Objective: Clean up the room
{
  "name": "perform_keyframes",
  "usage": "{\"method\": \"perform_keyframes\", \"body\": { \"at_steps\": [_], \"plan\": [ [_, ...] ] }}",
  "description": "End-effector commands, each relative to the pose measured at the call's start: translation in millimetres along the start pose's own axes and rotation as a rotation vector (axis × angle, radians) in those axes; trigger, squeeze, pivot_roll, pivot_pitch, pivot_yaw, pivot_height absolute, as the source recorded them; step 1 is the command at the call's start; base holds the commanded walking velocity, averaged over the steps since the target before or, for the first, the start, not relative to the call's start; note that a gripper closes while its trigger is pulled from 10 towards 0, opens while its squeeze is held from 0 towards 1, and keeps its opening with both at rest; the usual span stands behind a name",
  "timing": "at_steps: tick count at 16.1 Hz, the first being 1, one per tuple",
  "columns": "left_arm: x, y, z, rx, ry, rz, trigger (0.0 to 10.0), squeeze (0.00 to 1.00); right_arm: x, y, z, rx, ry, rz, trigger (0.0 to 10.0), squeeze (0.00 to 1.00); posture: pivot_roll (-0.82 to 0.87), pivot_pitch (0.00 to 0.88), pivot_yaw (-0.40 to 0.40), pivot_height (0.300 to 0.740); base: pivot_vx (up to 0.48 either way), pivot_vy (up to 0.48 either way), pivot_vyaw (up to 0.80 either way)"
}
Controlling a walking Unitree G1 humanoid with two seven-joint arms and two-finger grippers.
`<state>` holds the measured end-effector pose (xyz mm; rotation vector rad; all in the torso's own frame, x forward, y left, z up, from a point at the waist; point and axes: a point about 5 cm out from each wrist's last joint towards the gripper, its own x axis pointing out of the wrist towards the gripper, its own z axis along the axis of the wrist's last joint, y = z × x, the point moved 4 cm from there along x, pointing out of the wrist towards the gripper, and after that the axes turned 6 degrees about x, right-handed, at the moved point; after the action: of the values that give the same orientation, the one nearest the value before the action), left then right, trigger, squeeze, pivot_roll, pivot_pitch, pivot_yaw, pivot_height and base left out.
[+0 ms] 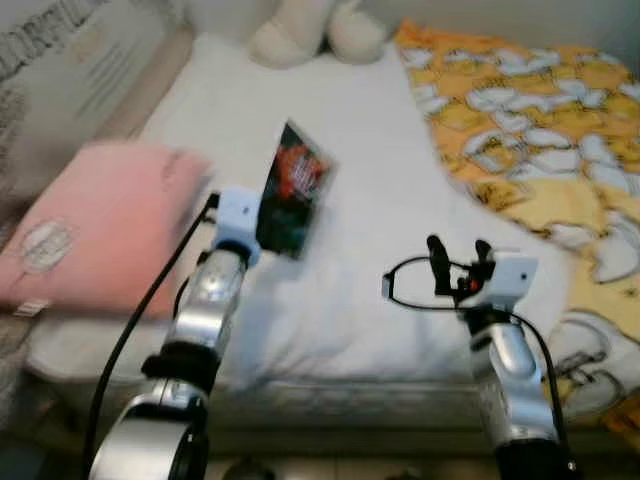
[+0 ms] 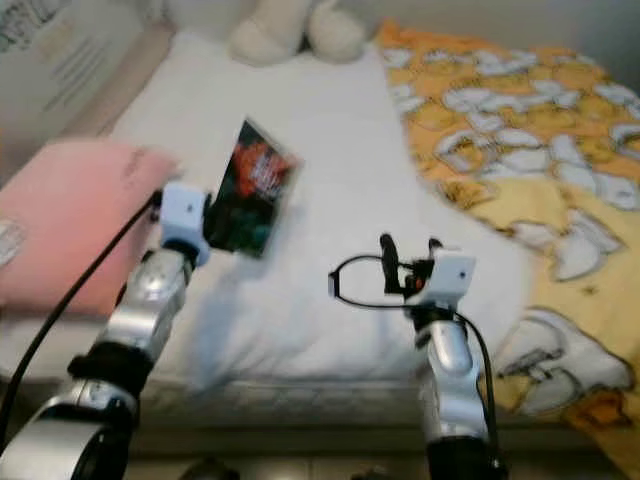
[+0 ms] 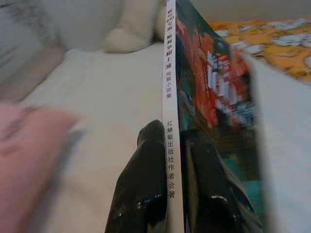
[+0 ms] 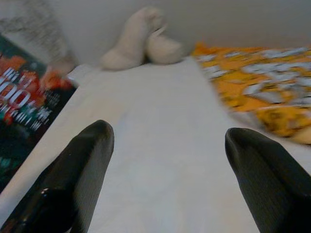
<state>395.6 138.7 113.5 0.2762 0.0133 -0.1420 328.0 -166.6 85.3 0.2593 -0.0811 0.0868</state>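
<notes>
Pinching a book by its spine, the left gripper holds it upright above the white bed, beside a pink pillow, while the right gripper hovers spread over the sheet.

Silver arms, black fingers, black cables

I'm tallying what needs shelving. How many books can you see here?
1. The book is clamped by its spine in the left hand, held up over the white bed, beside the pink pillow. Others might lie hidden under the yellow blanket.
</notes>
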Motion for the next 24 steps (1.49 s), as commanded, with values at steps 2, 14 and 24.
{"method": "perform_keyframes", "body": {
  "at_steps": [2, 14, 24],
  "plan": [
    [1.9, 15.4, 5.8, -0.003, -0.02, 0.056, 10.0, 0.0, 4.9, 10.7, 0.2, -0.007, -0.006, 0.039, 10.0, 0.0, 0.03, 0.0, -0.002, 0.74, 0.0, 0.48, 0.0],
    [33.3, -18.7, 31.8, -0.049, 0.011, -0.019, 10.0, 0.0, -11.4, 29.1, -19.6, -0.019, 0.048, 0.092, 10.0, 0.0, -0.01, 0.0, 0.023, 0.74, 0.248, 0.0, 0.0],
    [33.0, -163.5, 106.1, -0.46, 0.041, -0.533, 10.0, 0.0, -73.2, 27.3, -31.8, -0.018, 0.127, 0.026, 10.0, 0.0, -0.18, 0.091, 0.076, 0.74, 0.043, 0.0, 0.0]
  ]
}}
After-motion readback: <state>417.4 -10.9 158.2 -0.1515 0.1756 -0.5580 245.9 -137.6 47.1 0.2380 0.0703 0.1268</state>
